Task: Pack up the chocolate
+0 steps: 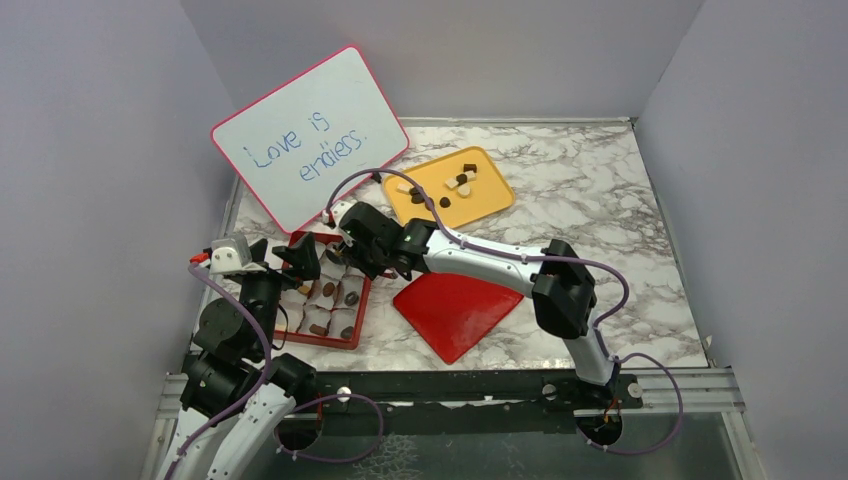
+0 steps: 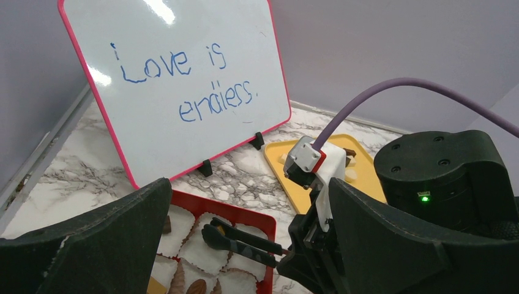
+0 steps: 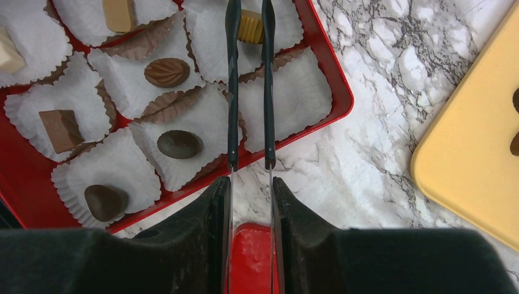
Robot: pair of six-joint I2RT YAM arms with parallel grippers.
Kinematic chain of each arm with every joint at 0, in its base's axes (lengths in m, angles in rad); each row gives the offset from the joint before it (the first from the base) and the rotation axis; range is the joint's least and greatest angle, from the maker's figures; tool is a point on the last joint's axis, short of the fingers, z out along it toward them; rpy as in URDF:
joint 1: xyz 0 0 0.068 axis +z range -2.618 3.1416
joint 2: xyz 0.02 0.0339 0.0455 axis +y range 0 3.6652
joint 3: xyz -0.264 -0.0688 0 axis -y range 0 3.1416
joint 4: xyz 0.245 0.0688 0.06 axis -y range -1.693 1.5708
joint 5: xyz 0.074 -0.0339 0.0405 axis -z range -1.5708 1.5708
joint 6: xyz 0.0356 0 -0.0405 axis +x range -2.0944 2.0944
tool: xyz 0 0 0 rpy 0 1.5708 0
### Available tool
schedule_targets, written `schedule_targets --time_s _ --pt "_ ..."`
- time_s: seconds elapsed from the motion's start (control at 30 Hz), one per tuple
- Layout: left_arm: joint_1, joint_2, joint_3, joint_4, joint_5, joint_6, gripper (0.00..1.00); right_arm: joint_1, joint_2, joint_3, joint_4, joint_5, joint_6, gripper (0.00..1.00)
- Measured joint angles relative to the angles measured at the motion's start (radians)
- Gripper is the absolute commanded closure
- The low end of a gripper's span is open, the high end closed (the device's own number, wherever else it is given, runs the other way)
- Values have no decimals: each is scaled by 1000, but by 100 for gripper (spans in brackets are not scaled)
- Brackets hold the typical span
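The red box holds white paper cups, several with chocolate in them: a leaf-shaped piece, a dark oval and a brown block. My right gripper is shut on black-tipped tongs. The tong tips reach over a cup at the box's far side, with a tan chocolate between them. In the top view the right gripper hangs over the box. My left gripper stands wide open and empty just left of the tongs. More chocolate lies on the yellow tray.
A pink-framed whiteboard leans behind the box. The red lid lies on the marble to the right of the box, under the right arm. Grey walls close in the left, back and right sides.
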Motion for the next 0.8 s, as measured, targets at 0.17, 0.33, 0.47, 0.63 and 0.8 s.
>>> schedule_targets --time_s 0.17,0.33,0.47,0.63,0.8 --pt "0 0 0 0 0 0 1 3 0 5 -5 6 -4 64" --pt "0 0 0 0 0 0 1 3 0 7 -9 12 -5 64" --pt "0 0 0 0 0 0 1 3 0 10 -11 16 -8 64" --pt "0 -1 0 0 0 0 1 3 0 14 -11 26 -11 64" --pt "0 -1 -1 0 0 0 1 3 -13 14 -11 37 -11 64"
